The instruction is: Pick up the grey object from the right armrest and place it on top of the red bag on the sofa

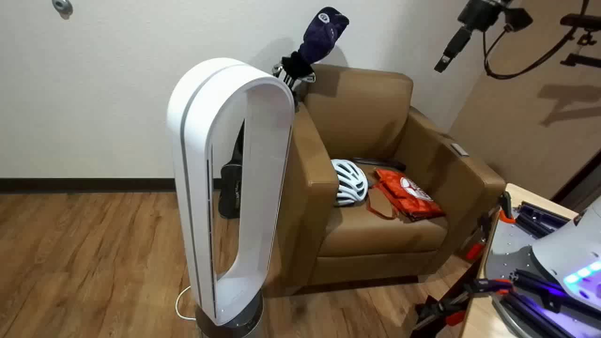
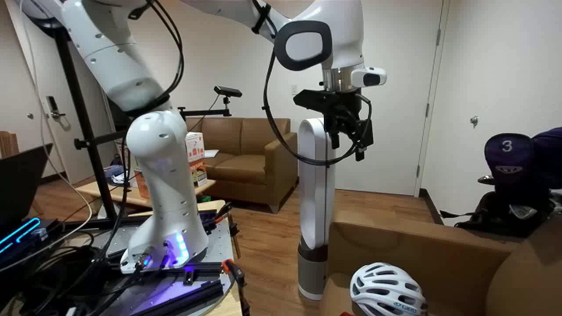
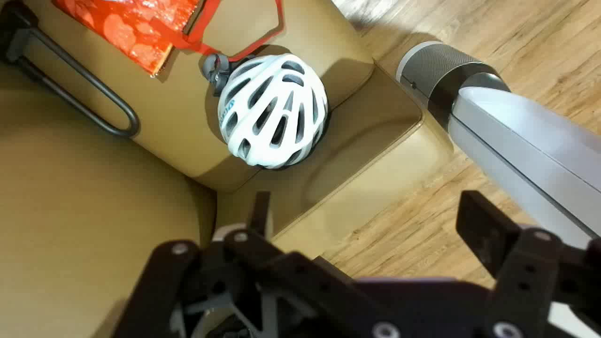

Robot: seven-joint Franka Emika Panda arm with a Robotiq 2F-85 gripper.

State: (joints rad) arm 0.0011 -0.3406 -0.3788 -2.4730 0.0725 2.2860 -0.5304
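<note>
The grey object [image 1: 459, 149] is small and flat and lies on the broad right armrest [image 1: 481, 174] of the tan leather sofa [image 1: 361, 110]. It does not show in the wrist view. The red bag [image 1: 407, 192] lies flat on the seat; part of it shows at the top left of the wrist view [image 3: 124, 28]. My gripper [image 3: 365, 202] is open, with nothing between its fingers. In the wrist view its fingers stand over the sofa's left arm and the floor. In both exterior views the gripper [image 1: 442, 64] [image 2: 347, 148] hangs high in the air, apart from everything.
A white ribbed helmet [image 3: 274, 110] sits beside the red bag. A dark U-shaped lock [image 3: 80, 89] lies behind them. A tall white loop fan [image 1: 235, 197] stands by the sofa's left arm. A golf bag [image 2: 509, 206] stands behind. The robot's table [image 1: 488, 319] is near the right armrest.
</note>
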